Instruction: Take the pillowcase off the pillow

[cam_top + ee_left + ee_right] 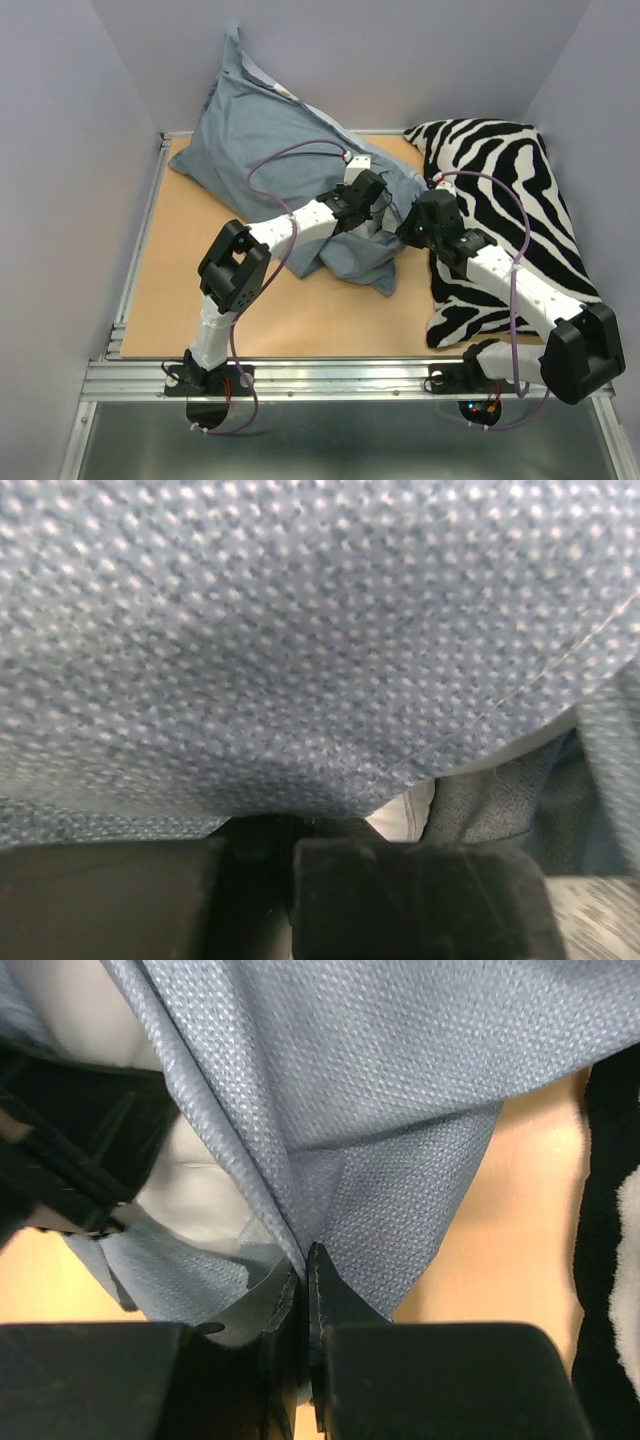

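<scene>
The blue-grey pillowcase (260, 150) lies from the back left to the table's middle, plain side up. My left gripper (372, 200) sits at its near right end. In the left wrist view its jaws (292, 825) stand together with the pillowcase (300, 630) coming down into them. A sliver of the white pillow (405, 815) shows beside them. My right gripper (405, 228) is shut on a fold of the pillowcase (400, 1080), with the cloth pinched between its tips (305, 1255). The white pillow (190, 1195) shows inside the opening.
A black-and-white zebra-print cushion (510, 200) lies along the right side, under my right arm, and at the right edge of the right wrist view (610, 1210). The tan table (180, 270) shows bare at the front left. Grey walls close in the back and sides.
</scene>
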